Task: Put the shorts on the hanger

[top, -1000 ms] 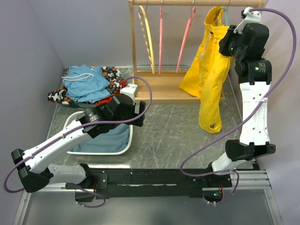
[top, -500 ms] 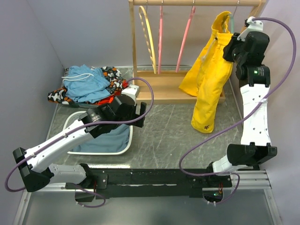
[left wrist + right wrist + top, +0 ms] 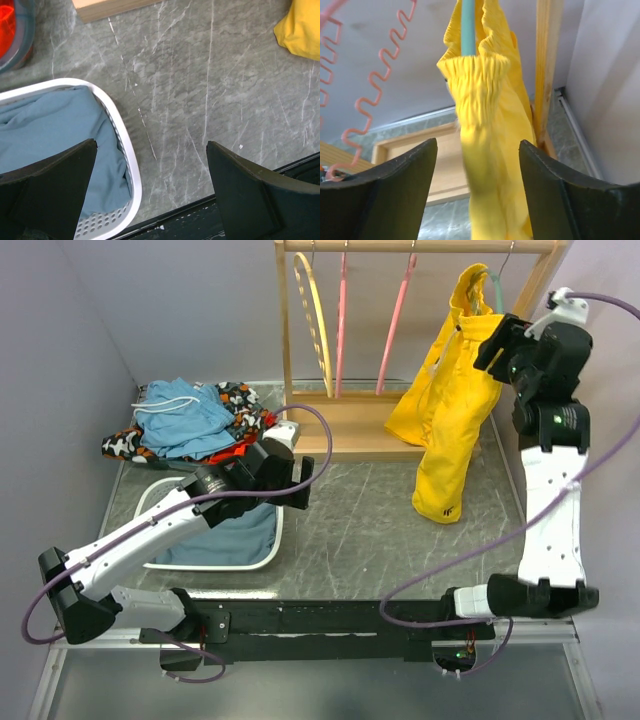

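Note:
The yellow shorts (image 3: 445, 420) hang by their gathered waistband from the teal hanger (image 3: 490, 285) at the right end of the wooden rack, legs dangling toward the table. My right gripper (image 3: 497, 340) is just right of the waistband, open. In the right wrist view the shorts (image 3: 490, 125) hang between and beyond the spread fingers of the right gripper (image 3: 477, 144), below the teal hanger (image 3: 468, 25), and no finger touches them. My left gripper (image 3: 290, 480) stands open and empty well above the table beside the basket; the left wrist view shows the left gripper (image 3: 151, 144) over bare table.
The wooden rack (image 3: 350, 435) also carries two pink hangers (image 3: 398, 310) and a yellow hanger (image 3: 315, 315). A clothes pile with light blue shorts (image 3: 185, 415) lies back left. A white basket (image 3: 215, 562) holds blue cloth. The right wall stands close to the right arm.
My right gripper has opened, let go of the shorts' waistband and drawn back to the right. The shorts now hang free on the hanger. The left arm shifted slightly.

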`<state>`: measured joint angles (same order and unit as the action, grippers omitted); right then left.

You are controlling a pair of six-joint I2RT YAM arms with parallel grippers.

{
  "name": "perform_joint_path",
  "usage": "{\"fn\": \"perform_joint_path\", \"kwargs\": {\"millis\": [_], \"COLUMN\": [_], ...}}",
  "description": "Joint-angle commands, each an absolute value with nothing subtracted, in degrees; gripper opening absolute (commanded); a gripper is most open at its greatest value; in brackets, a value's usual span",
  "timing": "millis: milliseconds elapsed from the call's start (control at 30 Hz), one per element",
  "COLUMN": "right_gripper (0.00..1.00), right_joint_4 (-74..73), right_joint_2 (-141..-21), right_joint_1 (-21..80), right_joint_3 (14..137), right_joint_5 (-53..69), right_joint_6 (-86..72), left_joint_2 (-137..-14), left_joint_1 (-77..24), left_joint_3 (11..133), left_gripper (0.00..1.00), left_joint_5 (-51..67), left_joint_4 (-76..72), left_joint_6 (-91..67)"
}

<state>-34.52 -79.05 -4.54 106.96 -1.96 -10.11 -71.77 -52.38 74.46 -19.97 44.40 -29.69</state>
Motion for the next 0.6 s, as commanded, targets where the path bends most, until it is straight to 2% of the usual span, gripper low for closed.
{"fn": "perform_joint_path", "kwargs": {"millis": [0,133,200,233,333,400,433,567], "right_gripper": [0.77,0.81,0.82,0.83,0.83,0.84,0.84,0.86], "right_joint_4": [-37.34,-38.76,-39.37,-39.03,-35.88,-30.01,-27.45,-18.74], "right_joint_2": [-69.55,-62.42,-59.95,-57.68,-52.76,-49.94,-48.7,-46.75], "right_joint_1": [-4.57,-0.28,6.03,13.9,26.31,31.09,33.29,49.7], "right_joint_3": [105.04,98.82,96.17,94.5,81.89,75.01,67.84,54.43], "right_joint_5": [-2.73,-2.73,-7.0,-11.9,-16.6,-16.44,-16.09,-23.96], "right_joint_6": [-15.37,-18.01,-18.54,-18.54,-20.91,-24.86,-26.09,-31.28], "left_joint_2": [-71.19,-69.97,-69.61,-69.17,-68.29,-68.03,-67.24,-65.39], "left_joint_1": [-49.84,-48.17,-47.29,-47.2,-47.02,-46.85,-46.85,-46.93], "left_joint_3": [74.01,72.95,72.34,71.64,69.79,68.82,67.08,61.71], "left_gripper": [0.96,0.96,0.96,0.96,0.96,0.96,0.96,0.96], "left_joint_5": [-16.0,-15.03,-14.24,-14.33,-16.16,-17.22,-17.49,-20.04], "left_joint_4": [42.98,42.45,41.66,41.31,40.34,39.64,38.86,35.78], "left_joint_6": [-32.43,-35.15,-35.94,-36.64,-38.4,-39.72,-40.51,-43.42]}}
